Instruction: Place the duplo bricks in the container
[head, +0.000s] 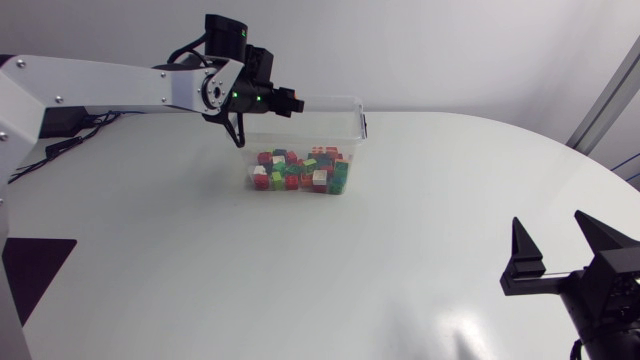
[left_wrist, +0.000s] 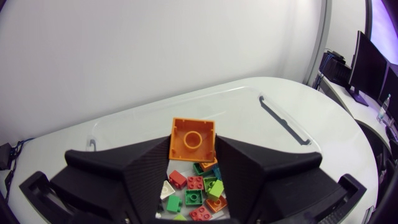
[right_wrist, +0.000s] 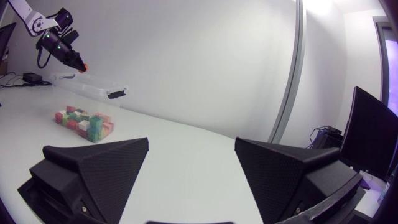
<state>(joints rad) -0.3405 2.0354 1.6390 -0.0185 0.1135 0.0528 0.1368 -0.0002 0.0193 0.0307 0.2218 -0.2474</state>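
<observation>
A clear plastic container (head: 358, 118) stands at the back of the table with several red, green, white and orange duplo bricks (head: 300, 170) in it. My left gripper (head: 296, 102) hangs over the container's back rim. An orange square brick (left_wrist: 193, 139) sits between its fingertips, touching both fingers, directly above the bricks (left_wrist: 198, 186) in the container (left_wrist: 280, 118). My right gripper (head: 565, 245) rests at the table's front right, open and empty. In the right wrist view the gripper (right_wrist: 193, 168) faces across the table toward the bricks (right_wrist: 84, 121) and my left arm (right_wrist: 59, 43).
A wide stretch of white table (head: 330, 280) lies between the container and my right gripper. The table's curved edge (head: 600, 165) runs along the right side.
</observation>
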